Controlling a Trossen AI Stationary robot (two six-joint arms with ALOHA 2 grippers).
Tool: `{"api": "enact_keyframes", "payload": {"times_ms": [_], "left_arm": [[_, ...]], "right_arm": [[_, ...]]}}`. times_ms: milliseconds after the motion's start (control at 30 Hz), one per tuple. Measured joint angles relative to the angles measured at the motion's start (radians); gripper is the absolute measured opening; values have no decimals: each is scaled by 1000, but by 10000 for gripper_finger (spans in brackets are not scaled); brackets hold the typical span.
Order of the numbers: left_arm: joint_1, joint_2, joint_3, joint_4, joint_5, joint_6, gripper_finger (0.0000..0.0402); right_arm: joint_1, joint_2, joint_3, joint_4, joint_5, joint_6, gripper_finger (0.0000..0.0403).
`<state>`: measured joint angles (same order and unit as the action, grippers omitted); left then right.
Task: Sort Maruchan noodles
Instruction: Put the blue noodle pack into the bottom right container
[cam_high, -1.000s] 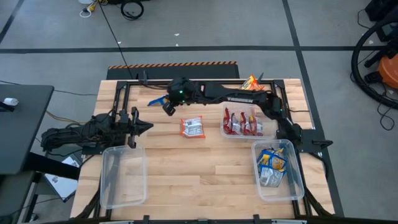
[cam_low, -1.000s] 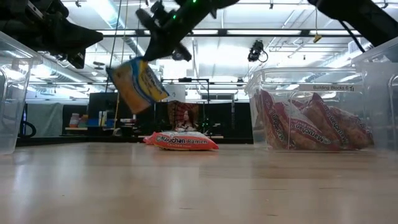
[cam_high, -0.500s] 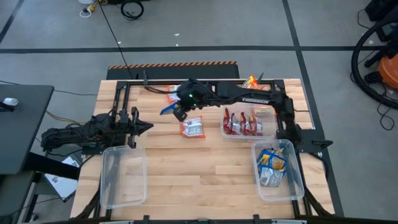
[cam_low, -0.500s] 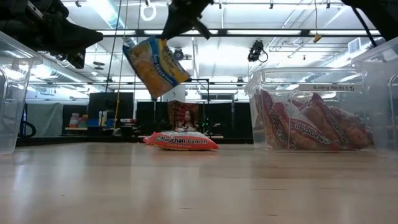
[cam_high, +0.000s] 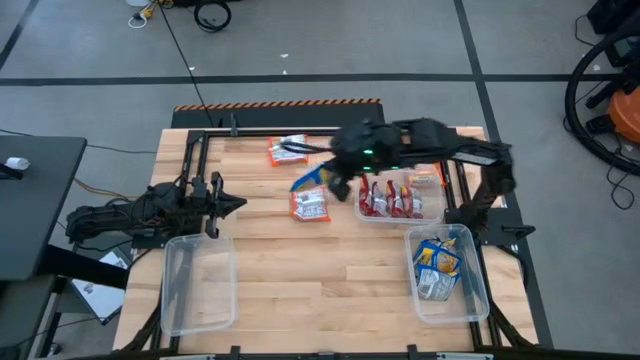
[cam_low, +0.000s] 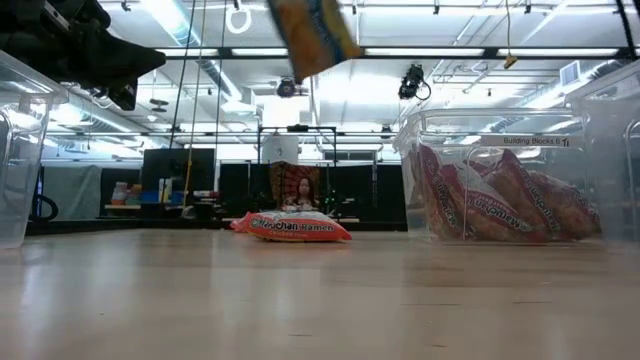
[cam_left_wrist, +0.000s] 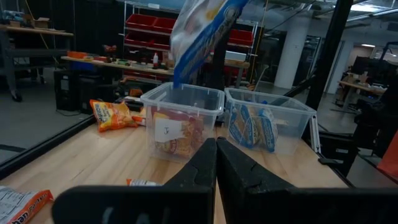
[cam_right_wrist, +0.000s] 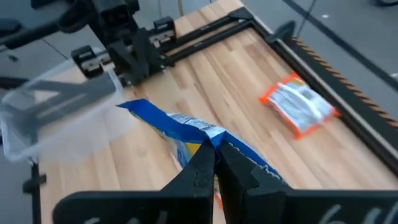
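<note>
Holding a blue-and-yellow noodle packet (cam_high: 309, 180) in the air, the right gripper (cam_high: 338, 184) hangs over the middle of the table's far half, its fingers (cam_right_wrist: 200, 167) pinched tight on the packet's edge. We see the packet dangle high above the wood in the low view (cam_low: 312, 36), and from the left wrist camera it hangs in front of the bins (cam_left_wrist: 202, 32).

Below it and slightly toward the near side, an orange-and-white packet (cam_high: 309, 205) lies flat on the table (cam_high: 300, 280). Another orange-and-white packet (cam_high: 287, 150) rests near the far edge, well apart from the first. A further orange packet (cam_left_wrist: 112, 115) lies on the wood to the left of the bins in the left wrist view.

On the right side, a clear bin (cam_high: 436, 213) holds red-and-white packets (cam_high: 389, 198) standing on edge in a row. Nearer to us on that side, a second clear bin (cam_high: 477, 290) holds blue-and-yellow packets (cam_high: 437, 266). A third clear bin (cam_high: 198, 283) sits at the near left.

The left gripper (cam_high: 228, 204) waits at the left side of the table, just beyond that third bin, with its fingers (cam_left_wrist: 199, 168) pressed together on nothing.
</note>
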<state>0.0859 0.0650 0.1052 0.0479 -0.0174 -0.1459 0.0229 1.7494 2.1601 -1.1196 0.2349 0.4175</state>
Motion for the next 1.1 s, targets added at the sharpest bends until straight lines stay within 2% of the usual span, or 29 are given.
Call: {"api": "enact_keyframes", "payload": {"times_ms": [167,400,533,667,767,900,1100], "left_arm": [[0,0,0,0,0,0,14],[0,0,0,0,0,0,14],[0,0,0,0,0,0,14],[0,0,0,0,0,0,14],[0,0,0,0,0,0,14],[0,0,0,0,0,0,14],[0,0,0,0,0,0,14]], "right_arm": [[62,-117,0,-180,74,-2,10],[228,-253,-43,-395,79,76,10],[367,-388,-165,-426,91,309,10],[558,-541,-351,-418,114,644,10],[701,-617,-509,-359,79,885,10],[851,-665,-659,-230,-20,1110,10],[1040,-675,-748,-136,-52,1368,10]]}}
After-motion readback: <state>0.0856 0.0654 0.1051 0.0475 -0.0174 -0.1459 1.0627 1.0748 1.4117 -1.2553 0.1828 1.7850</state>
